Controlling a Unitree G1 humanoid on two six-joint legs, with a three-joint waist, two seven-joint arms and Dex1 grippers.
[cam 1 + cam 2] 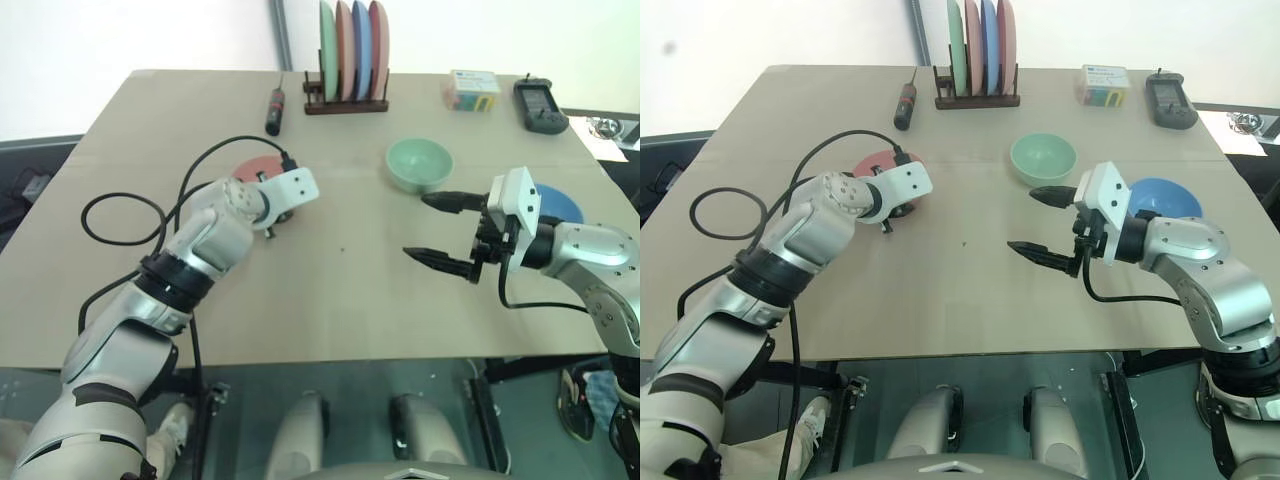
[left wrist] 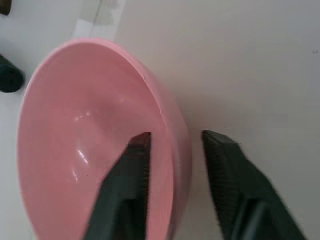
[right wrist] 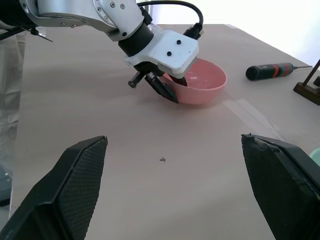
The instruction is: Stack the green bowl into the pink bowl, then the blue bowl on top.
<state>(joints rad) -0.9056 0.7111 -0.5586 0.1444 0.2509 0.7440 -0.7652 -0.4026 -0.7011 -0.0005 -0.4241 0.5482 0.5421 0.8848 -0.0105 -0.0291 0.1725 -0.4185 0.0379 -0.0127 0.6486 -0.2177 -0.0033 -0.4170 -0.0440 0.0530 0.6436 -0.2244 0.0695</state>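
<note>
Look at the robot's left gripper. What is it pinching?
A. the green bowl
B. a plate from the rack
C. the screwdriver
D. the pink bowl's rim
D: the left gripper has one finger inside the pink bowl and one outside, straddling the rim.

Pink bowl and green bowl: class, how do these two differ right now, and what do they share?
The pink bowl has the left gripper at its rim, one finger inside and one outside; the green bowl stands untouched. The pink bowl sits on the table's left side near a black cable; the green bowl sits right of centre, near the blue bowl. Both are upright, plain and the same size.
</note>
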